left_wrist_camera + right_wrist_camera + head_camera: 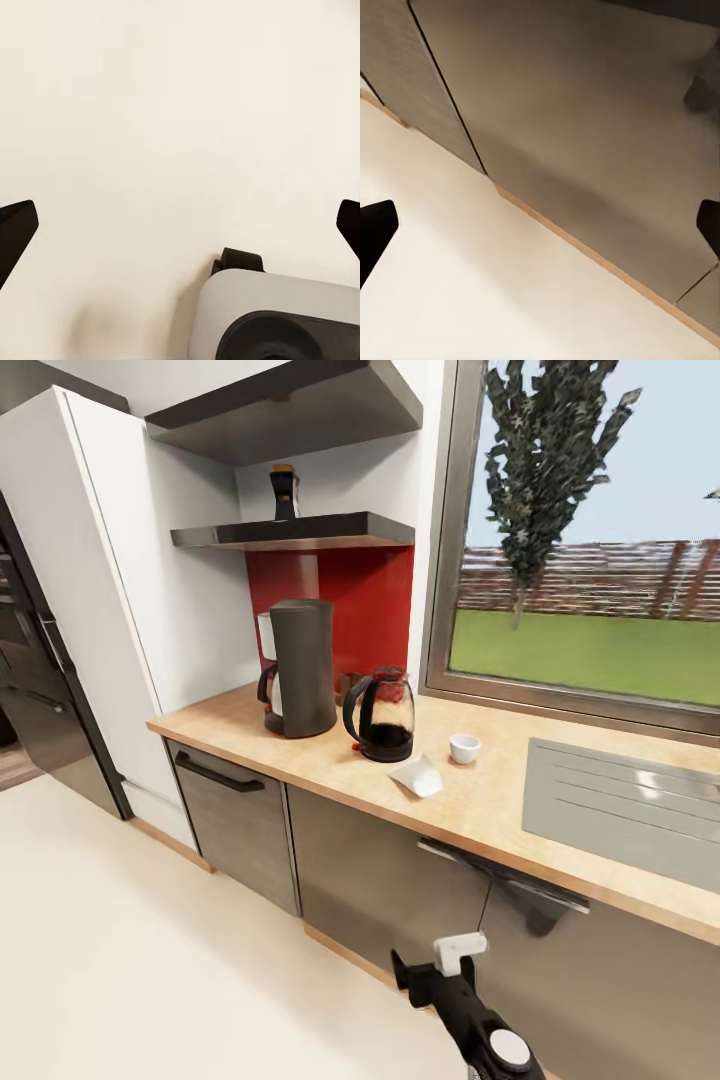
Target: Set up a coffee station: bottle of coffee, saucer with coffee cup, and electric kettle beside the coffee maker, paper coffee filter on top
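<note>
Our right gripper (540,225) hangs low by the grey cabinet fronts (585,112), fingers spread wide and empty; our left gripper (180,225) gapes equally empty over bare floor (150,112). The bottle of coffee (285,492) stands upright on the kitchen shelf (300,532), far above and beyond our fingers, directly over the coffee maker (298,668), which with the electric kettle (381,714) crowds the reach upward

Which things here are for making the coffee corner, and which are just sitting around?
For the job: coffee maker, kettle, coffee bottle on the black shelf, paper filter, cup, countertop.

Just around: sink, window, upper grey shelf, fridge.
</note>
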